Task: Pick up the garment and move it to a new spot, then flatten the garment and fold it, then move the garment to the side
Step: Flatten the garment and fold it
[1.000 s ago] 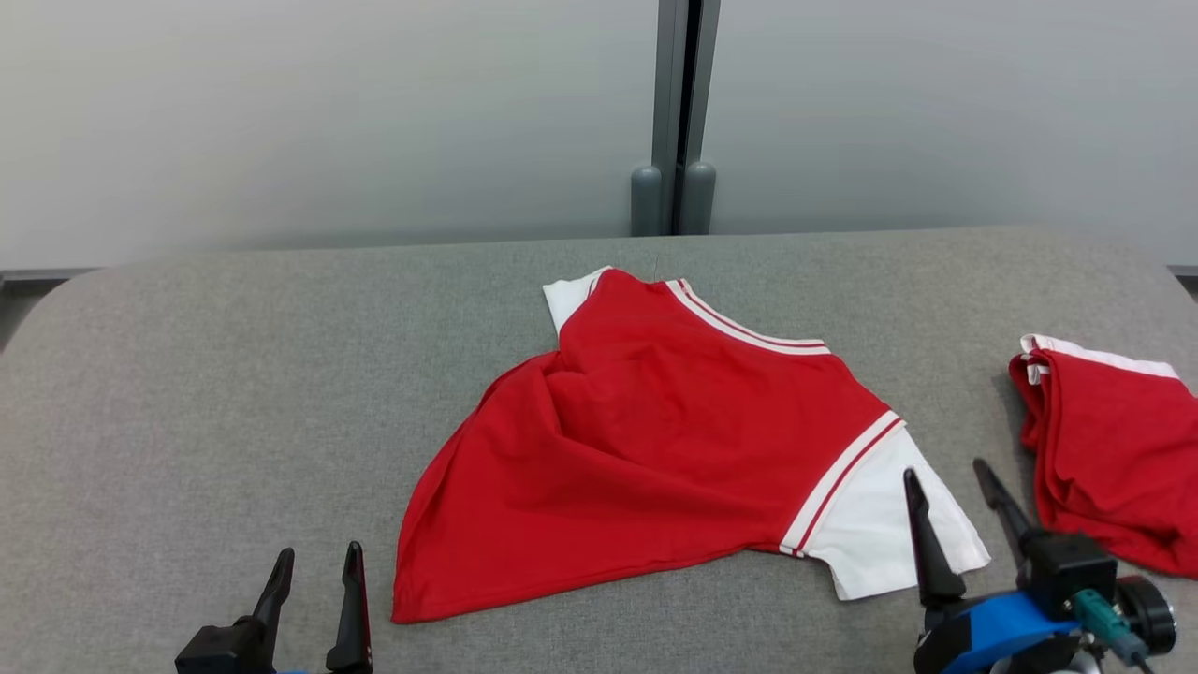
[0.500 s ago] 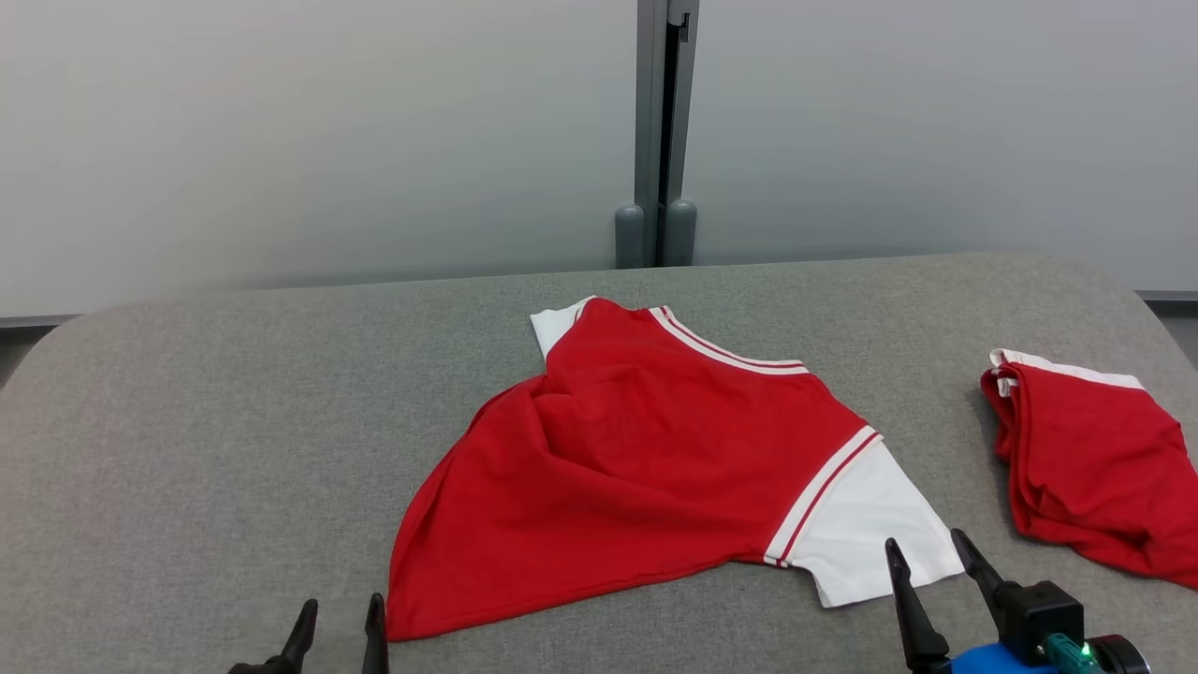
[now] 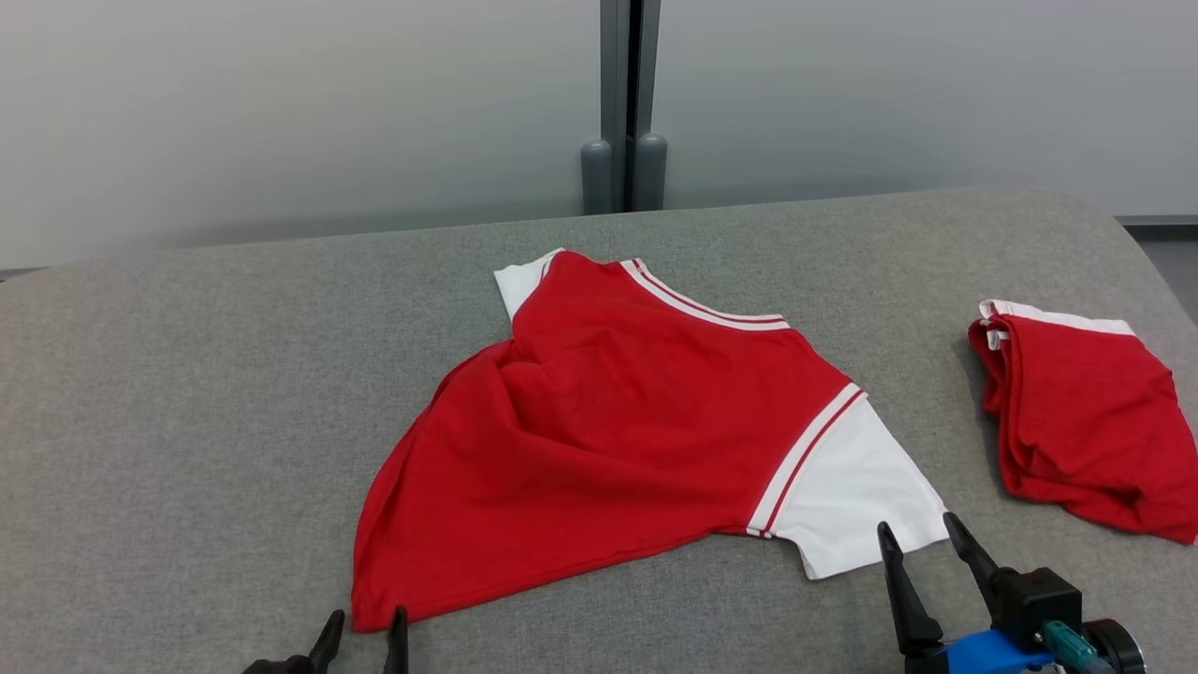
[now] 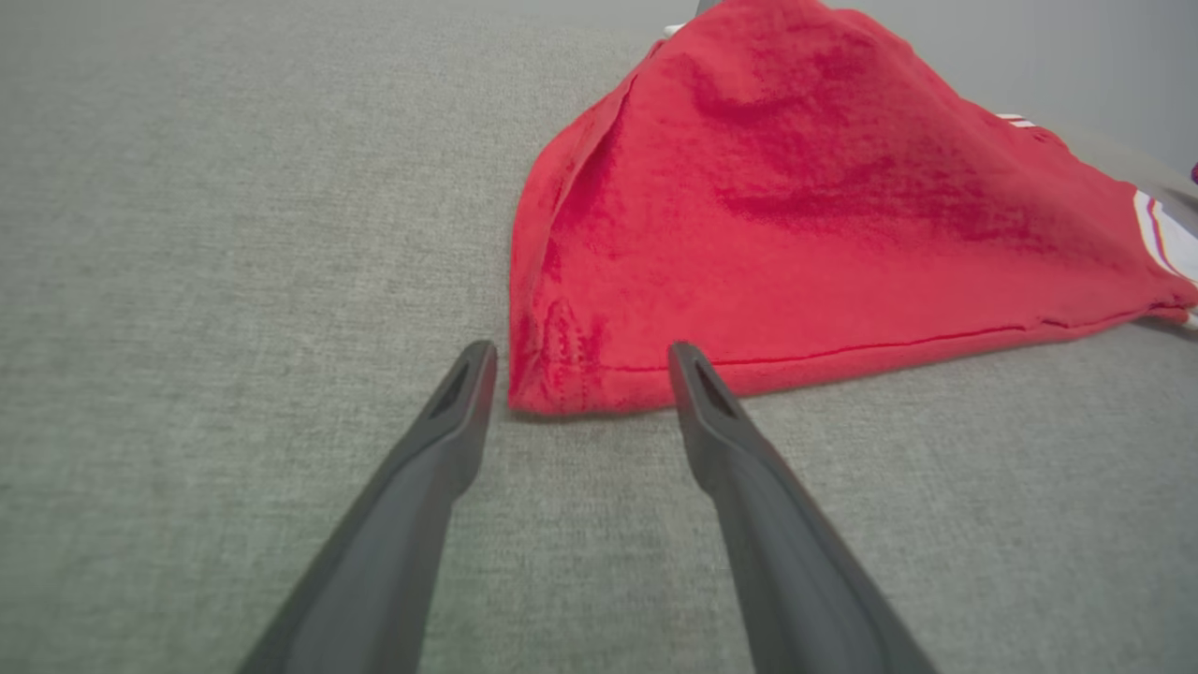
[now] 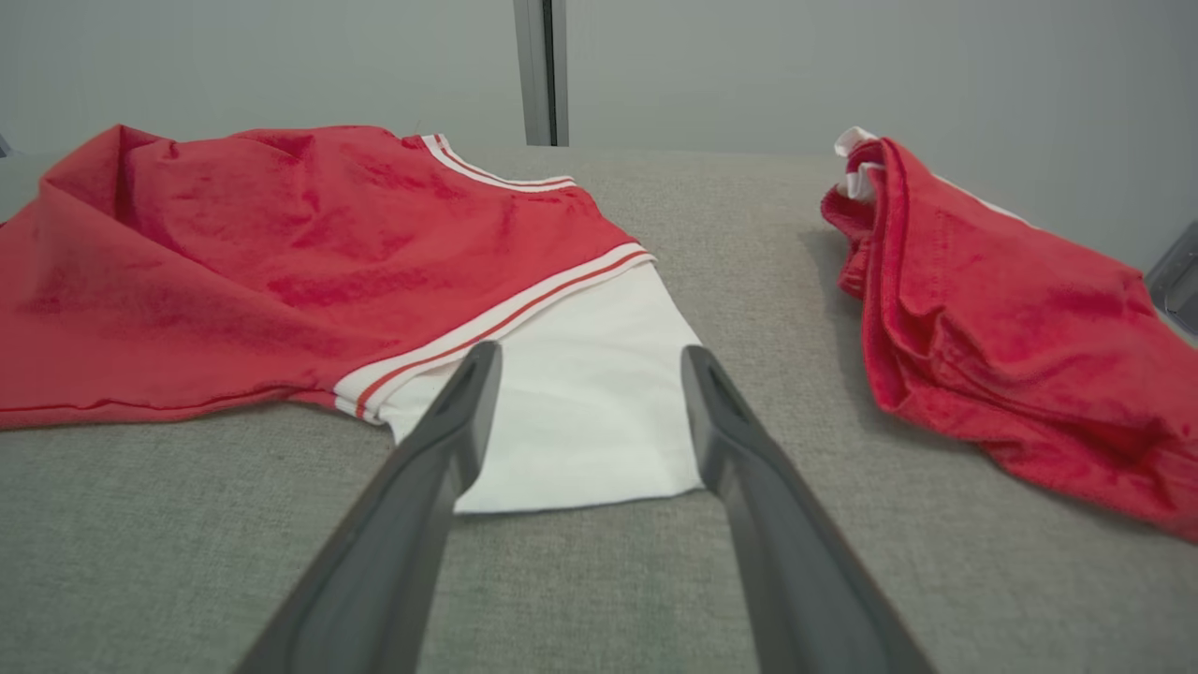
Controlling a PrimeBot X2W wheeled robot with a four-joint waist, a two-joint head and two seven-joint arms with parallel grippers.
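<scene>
Nearest the robot, the left hand (image 3: 368,613) hovered with its fingers spread, their tips to either side of the near hem corner of the garment (image 3: 608,421), not gripping it. The right hand (image 3: 915,521) was likewise spread wide, empty, its tips just at the near edge of the white sleeve (image 3: 861,496).

The garment, a red T-shirt with white sleeves and white-and-red striped trim, lay in the middle of the grey tabletop (image 3: 187,421). It was roughly spread but not flat: soft folds bunched across its left side, and the hem ran at a slant. The far sleeve (image 3: 517,281) peeked out beyond the shoulder, beside the striped collar (image 3: 702,309). Off to the right, well apart, a second red garment (image 3: 1076,421) sat folded (its white edge turned to the far side). Beyond the tabletop stood a grey post (image 3: 622,94) between pale wall panels.

Against a second earlier, the whole head view had shifted, so the camera had moved; the shirt kept its shape and place. The left hand had come across to the hem corner, and the right hand had drawn back from over the sleeve to its edge.
</scene>
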